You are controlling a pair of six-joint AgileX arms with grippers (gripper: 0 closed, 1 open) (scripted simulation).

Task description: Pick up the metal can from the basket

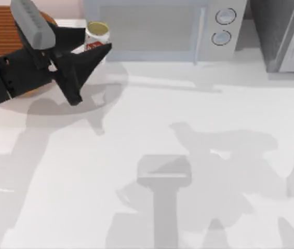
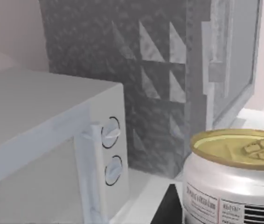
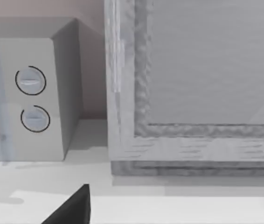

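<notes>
So the left arm is up in the far-left corner of the table, about 10 o'clock from the table's middle in the top view, and its gripper has the metal can between its black fingers. One finger runs along the near side of the can, the other sits on its far-left side, so the jaws look closed around it, gripping the white side with the red marks. The can stands upright, dull gold top facing up.

The basket is the orange-brown ribbed thing at the far-left edge, mostly covered by the arm. The can is off to its right, at roughly 3 o'clock from the basket, outside the rim as far as I can see. Whether the can is touching the table or lifted off it, I can't tell.

Just right of the can is a pale microwave with two round knobs on the right side of its front, and a grey cabinet at about 2 o'clock from the table's middle.

Left wrist view puts the can right up close, gold lid and printed label, with a black fingertip beside it and the microwave behind.

Right wrist view has a dark finger low in the shot, facing the microwave and cabinet. Can't tell if that right gripper is open or closed.
</notes>
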